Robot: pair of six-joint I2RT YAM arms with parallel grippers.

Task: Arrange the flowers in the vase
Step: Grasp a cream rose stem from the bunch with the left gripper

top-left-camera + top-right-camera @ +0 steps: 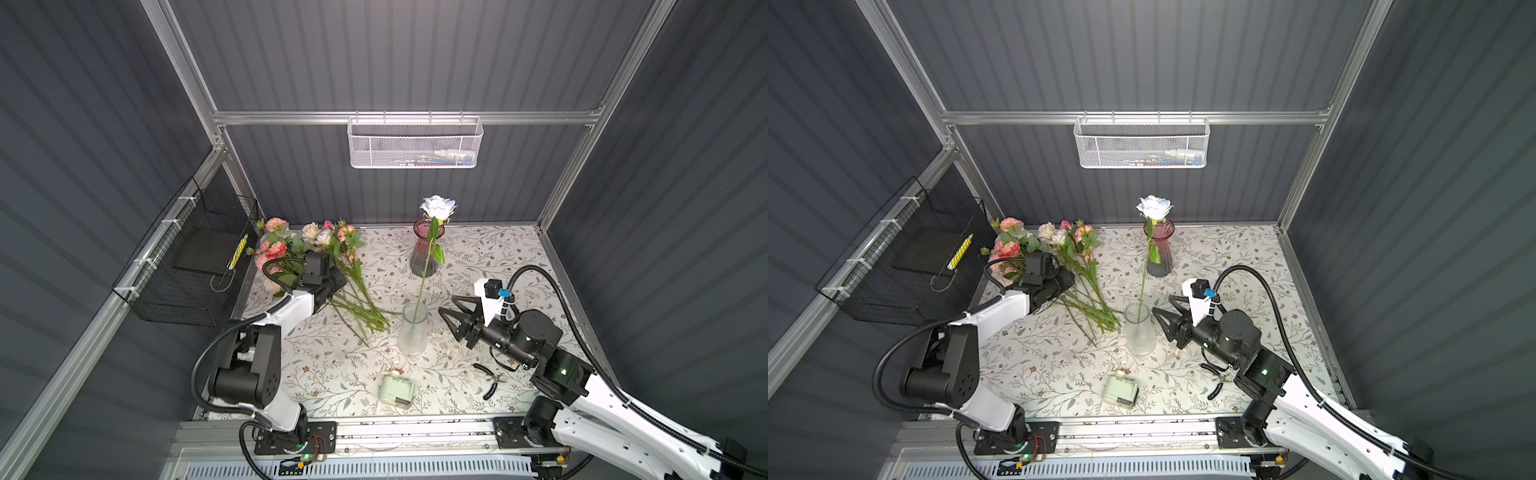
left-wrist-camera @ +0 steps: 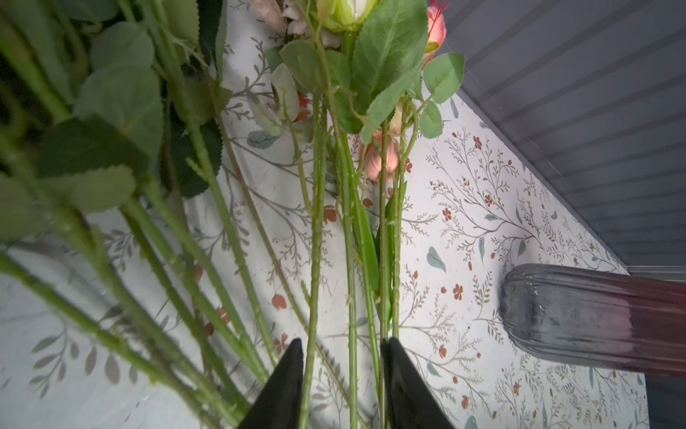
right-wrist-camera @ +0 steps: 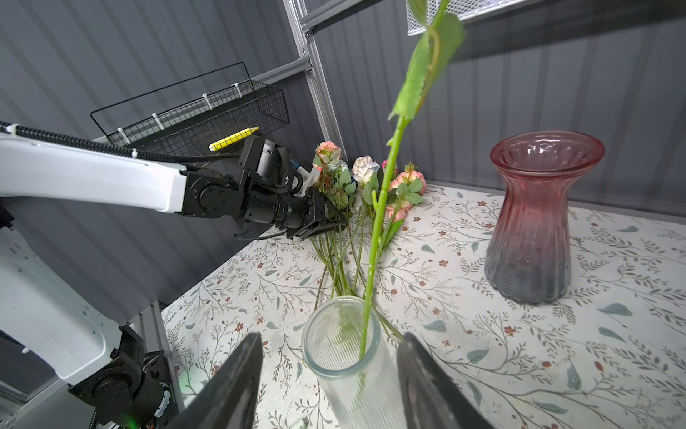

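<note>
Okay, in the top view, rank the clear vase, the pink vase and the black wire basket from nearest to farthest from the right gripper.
1. clear vase: mid-table, directly in front of the right gripper.
2. pink vase: farther back, near the rear wall.
3. black wire basket: hung on the left wall, across the table.
</note>
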